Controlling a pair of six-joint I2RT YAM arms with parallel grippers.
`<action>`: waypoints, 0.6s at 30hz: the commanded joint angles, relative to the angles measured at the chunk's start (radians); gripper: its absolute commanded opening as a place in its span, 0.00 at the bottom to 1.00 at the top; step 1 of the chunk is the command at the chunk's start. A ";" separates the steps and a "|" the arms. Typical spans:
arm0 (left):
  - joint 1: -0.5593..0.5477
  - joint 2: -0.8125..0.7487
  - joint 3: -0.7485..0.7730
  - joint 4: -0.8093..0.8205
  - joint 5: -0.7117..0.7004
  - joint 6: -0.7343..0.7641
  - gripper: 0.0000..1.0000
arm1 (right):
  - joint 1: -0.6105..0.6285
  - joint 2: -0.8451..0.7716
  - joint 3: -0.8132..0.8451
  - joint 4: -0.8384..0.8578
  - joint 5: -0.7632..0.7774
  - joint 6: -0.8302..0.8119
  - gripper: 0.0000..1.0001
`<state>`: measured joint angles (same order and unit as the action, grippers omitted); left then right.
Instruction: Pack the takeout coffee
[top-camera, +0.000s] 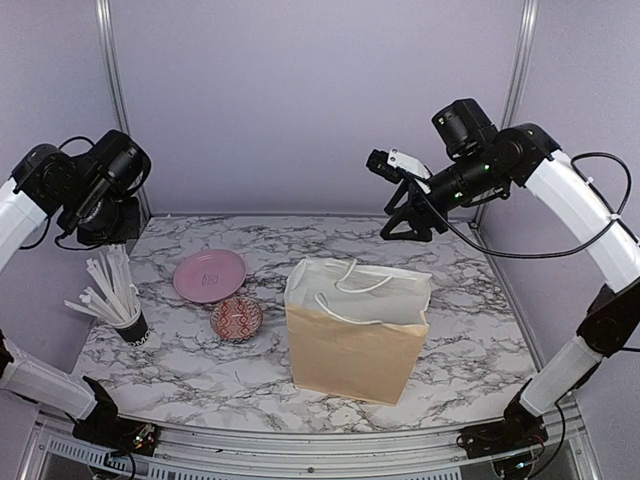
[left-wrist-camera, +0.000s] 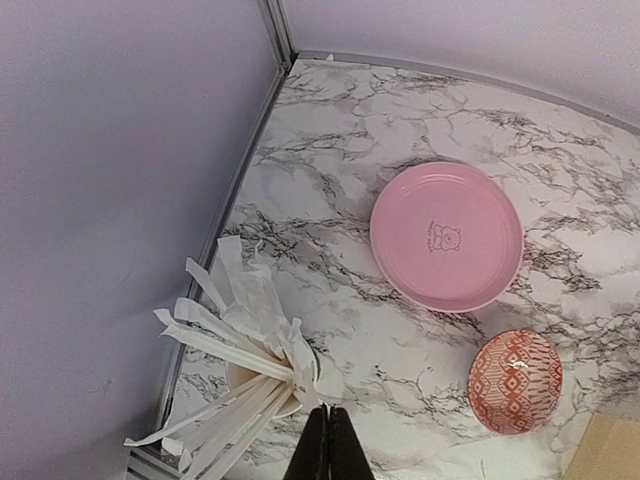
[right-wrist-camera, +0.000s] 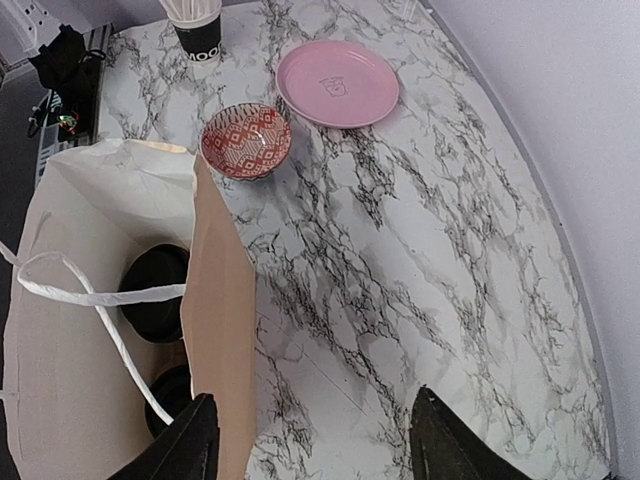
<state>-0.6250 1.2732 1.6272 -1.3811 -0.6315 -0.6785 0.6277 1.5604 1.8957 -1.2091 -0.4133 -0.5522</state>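
Note:
A brown paper bag with white handles stands open mid-table. In the right wrist view two black round lids of the takeout coffee show inside the bag; the cup bodies are hidden. My right gripper hangs open and empty high above the table, behind and to the right of the bag. The left gripper is shut on a white wrapped straw, raised at the far left above the cup of straws.
A dark cup of white wrapped straws stands near the left edge. A pink plate and a small red patterned bowl lie left of the bag.

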 joint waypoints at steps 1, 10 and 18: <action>0.004 0.004 0.129 -0.051 0.071 0.060 0.00 | -0.007 -0.031 0.041 0.032 0.023 0.016 0.63; 0.004 0.116 0.505 -0.056 0.271 0.116 0.00 | -0.089 -0.074 0.008 0.057 0.053 0.016 0.64; -0.028 0.112 0.548 0.261 0.719 0.213 0.00 | -0.229 -0.078 -0.110 0.092 0.062 0.020 0.66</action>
<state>-0.6334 1.4090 2.2105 -1.3262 -0.2020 -0.5262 0.4641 1.4895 1.8450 -1.1519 -0.3679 -0.5495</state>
